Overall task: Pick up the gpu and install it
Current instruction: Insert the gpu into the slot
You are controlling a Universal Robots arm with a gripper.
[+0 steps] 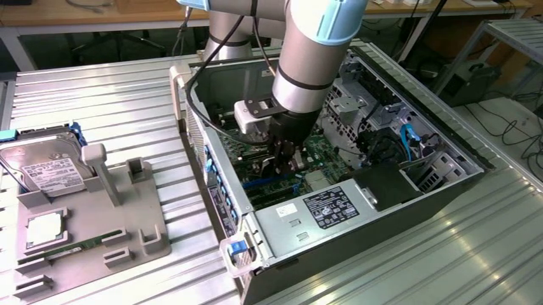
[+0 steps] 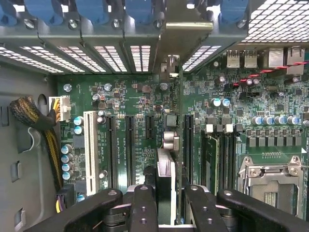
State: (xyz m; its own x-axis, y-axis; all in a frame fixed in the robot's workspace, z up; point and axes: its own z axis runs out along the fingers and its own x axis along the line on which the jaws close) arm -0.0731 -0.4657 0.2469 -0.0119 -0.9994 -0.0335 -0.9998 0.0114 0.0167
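In the exterior view my gripper (image 1: 284, 162) reaches down into the open computer case (image 1: 441, 184), just above the green motherboard (image 1: 318, 152). In the wrist view the gpu (image 2: 166, 181) stands edge-on between my black fingers (image 2: 144, 210), a thin card with a pale edge. Its bracket end (image 2: 169, 65) points toward the rear slot openings of the case. The card sits over the motherboard (image 2: 135, 104), in line with the long black expansion slots (image 2: 129, 150). I cannot tell whether it is seated in a slot. My gripper (image 2: 169, 212) is shut on the gpu.
The grey power supply (image 1: 331, 210) fills the near corner of the case, with blue cables (image 1: 407, 143) to its right. A white slot (image 2: 90, 145), memory slots (image 2: 217, 159) and the processor socket (image 2: 270, 181) flank the card. A grey parts fixture (image 1: 110, 241) with a hard drive (image 1: 47, 168) lies on the exterior view's left.
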